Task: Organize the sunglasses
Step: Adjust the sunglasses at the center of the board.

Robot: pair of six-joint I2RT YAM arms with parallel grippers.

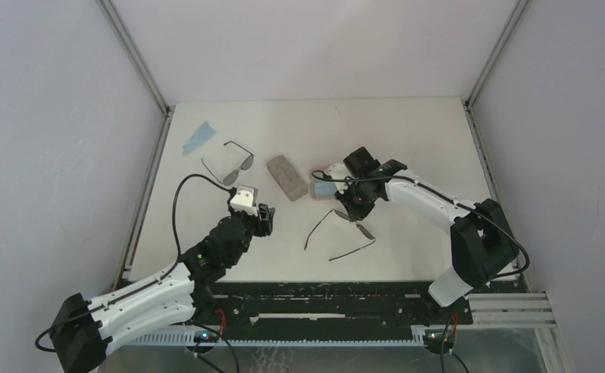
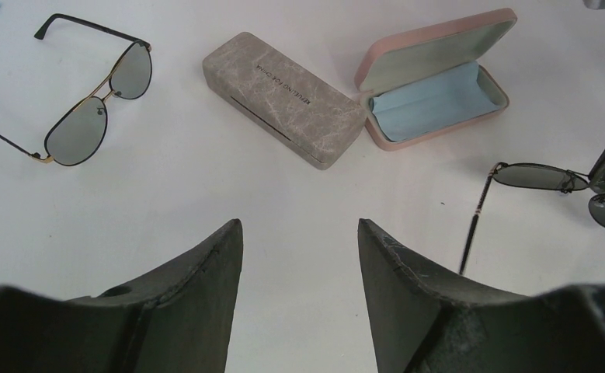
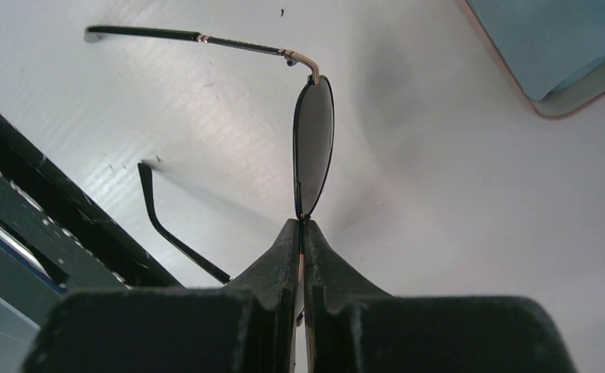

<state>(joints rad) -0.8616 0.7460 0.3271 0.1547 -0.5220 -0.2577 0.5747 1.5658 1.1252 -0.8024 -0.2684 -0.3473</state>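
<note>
Sunglasses (image 3: 314,148) sit pinched in my right claw (image 3: 300,229), which is closed on the thin wire frame at one lens's inner edge, temples splayed over the desk (image 1: 408,140) just below the open pink case (image 2: 431,50) in the top view. They look light, springy and easily bent, so I judge the frame near the bridge the safest hold. My left claw (image 2: 299,249) hangs open and empty; the second pair (image 2: 89,109) lies upper left in its view.

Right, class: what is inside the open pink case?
A light blue cloth lies in the base of the pink case; the lid is bare inside. Nothing else shows in it. Whatever lies under the cloth is covered.
</note>
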